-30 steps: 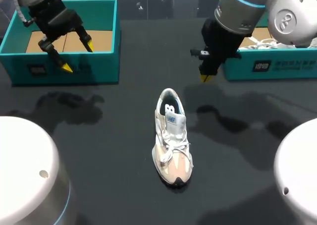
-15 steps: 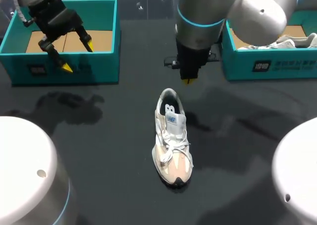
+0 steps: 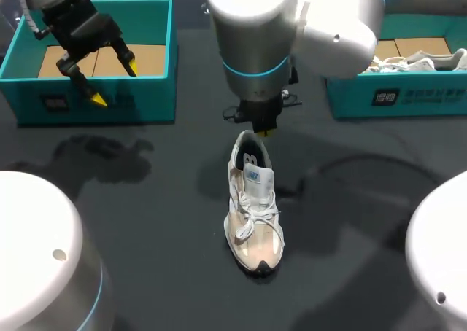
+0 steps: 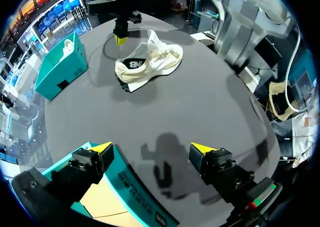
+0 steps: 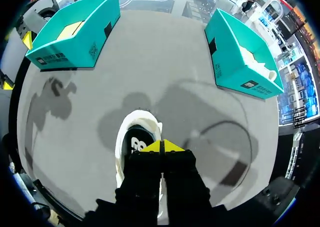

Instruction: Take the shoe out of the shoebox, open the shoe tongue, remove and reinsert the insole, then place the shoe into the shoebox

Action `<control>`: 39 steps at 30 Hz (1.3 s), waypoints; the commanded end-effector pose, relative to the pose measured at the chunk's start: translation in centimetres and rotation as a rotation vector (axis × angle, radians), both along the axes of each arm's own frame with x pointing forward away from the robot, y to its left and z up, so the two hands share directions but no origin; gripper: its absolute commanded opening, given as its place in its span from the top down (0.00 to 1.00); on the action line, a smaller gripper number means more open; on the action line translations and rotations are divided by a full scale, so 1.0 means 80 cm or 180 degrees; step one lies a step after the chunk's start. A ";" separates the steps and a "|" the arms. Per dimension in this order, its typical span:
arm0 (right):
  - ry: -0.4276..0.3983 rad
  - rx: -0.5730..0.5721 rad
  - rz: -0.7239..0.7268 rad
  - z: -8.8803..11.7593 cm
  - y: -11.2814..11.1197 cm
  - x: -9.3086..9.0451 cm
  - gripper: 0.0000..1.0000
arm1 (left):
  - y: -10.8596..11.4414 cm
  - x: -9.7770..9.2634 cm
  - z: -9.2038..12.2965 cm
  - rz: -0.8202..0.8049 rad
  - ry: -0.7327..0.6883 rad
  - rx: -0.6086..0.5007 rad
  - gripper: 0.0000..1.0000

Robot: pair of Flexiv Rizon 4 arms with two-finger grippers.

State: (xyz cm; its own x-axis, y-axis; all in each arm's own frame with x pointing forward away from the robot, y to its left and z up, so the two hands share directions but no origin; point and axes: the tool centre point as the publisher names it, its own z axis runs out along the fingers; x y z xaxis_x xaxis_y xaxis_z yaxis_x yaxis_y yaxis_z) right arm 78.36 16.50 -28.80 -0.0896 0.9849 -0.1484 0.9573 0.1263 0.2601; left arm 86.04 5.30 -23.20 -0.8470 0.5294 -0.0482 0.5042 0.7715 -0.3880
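Note:
A white and beige sneaker [image 3: 252, 203] lies on the dark table, its toe toward the front edge and its heel opening toward the back. Just above that heel opening hangs my right gripper [image 3: 264, 132], shut and empty. Its own view shows the joined yellow tips [image 5: 161, 146] over the dark insole inside the shoe [image 5: 136, 137]. Over the front wall of the left teal shoebox [image 3: 149, 98] my left gripper [image 3: 115, 83] stands wide open with nothing in it. From there the sneaker [image 4: 150, 59] and my right gripper [image 4: 120, 38] lie far ahead.
The left box [image 4: 135, 189] shows a brown cardboard floor. A second teal box [image 3: 394, 98] at the back right holds another white shoe [image 3: 430, 56]. My arms' white bases [image 3: 36, 251] fill both front corners.
My right arm has swung left from beside the right box to above the sneaker's heel, still shut. The left arm and the sneaker have not moved.

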 end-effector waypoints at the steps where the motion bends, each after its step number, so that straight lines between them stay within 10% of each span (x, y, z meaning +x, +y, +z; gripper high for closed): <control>1: -0.0060 -0.0022 -0.0010 -0.008 0.005 -0.006 1.00 | 0.001 -0.001 0.001 -0.0002 -0.0006 0.0008 0.00; 39: 0.0042 -0.0079 0.0057 -0.117 0.024 0.010 1.00 | 0.001 -0.001 0.001 -0.0002 -0.0006 0.0008 0.00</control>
